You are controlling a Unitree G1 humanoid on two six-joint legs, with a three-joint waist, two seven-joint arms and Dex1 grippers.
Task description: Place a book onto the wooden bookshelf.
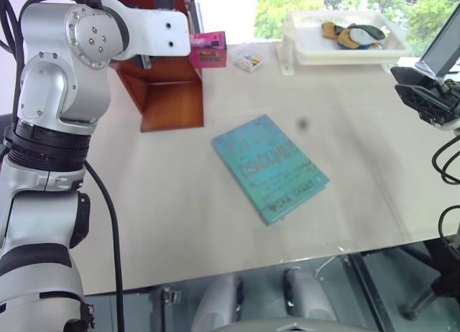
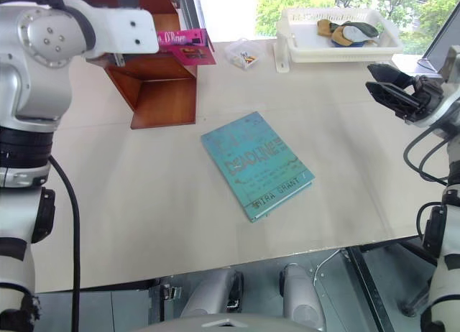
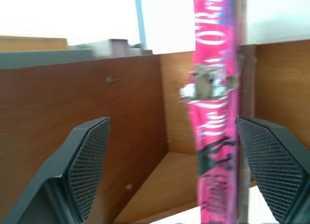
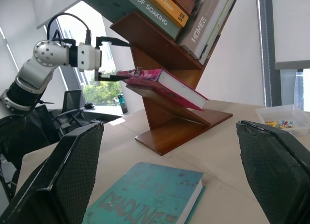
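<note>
**Book Seated on Shelf; Release Stage**

Jaws of the left gripper (image 3: 169, 170) stand spread wide, flanking the pink book (image 4: 162, 86) without clamping it. Jaws of the right gripper (image 4: 169, 175) are likewise apart and empty, held off at the table's right side. One pink book lies on a slanted panel of the wooden bookshelf (image 4: 179, 122), so placement looks complete; only withdrawal of the left arm appears to remain. Count: one teal book (image 1: 269, 168) flat on the table (image 1: 165, 210), one white tray (image 1: 345, 52), several books on the upper shelf.
</note>
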